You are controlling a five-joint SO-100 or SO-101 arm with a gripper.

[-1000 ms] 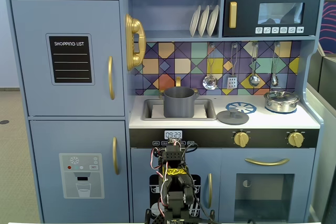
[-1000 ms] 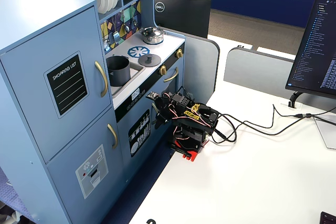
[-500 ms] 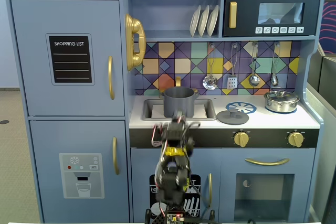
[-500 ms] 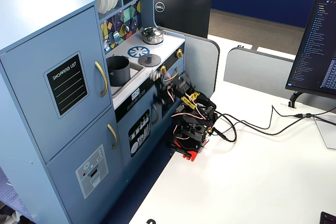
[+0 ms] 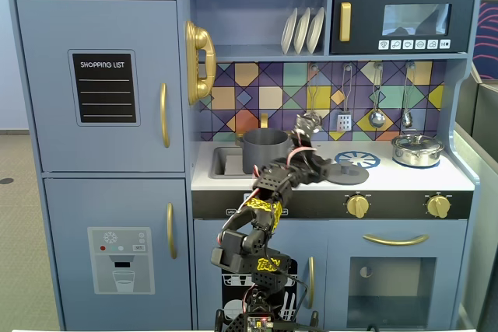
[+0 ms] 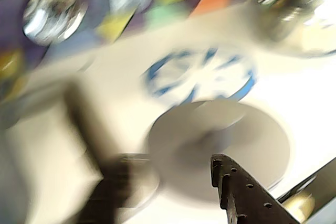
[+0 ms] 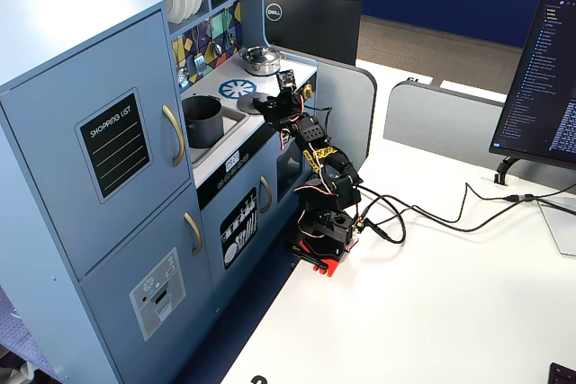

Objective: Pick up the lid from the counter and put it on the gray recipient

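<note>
The lid (image 5: 347,172) is a flat dark-gray disc lying on the white counter, in front of the blue burner ring. In the blurred wrist view it (image 6: 231,140) lies just ahead of the jaws. The gray recipient (image 5: 264,150) is a dark-gray straight-sided pot that stands in the sink area to the left; it also shows in another fixed view (image 7: 202,120). My gripper (image 5: 317,169) reaches over the counter's front edge at the lid's left rim. In the wrist view my gripper (image 6: 168,177) is open and empty, one dark jaw at the right and a blurred one at the left.
A shiny silver pot with a lid (image 5: 418,149) stands at the counter's right end. Utensils (image 5: 377,114) hang on the tiled back wall. A blue burner ring (image 5: 358,159) is printed behind the lid. The counter (image 5: 405,178) is white.
</note>
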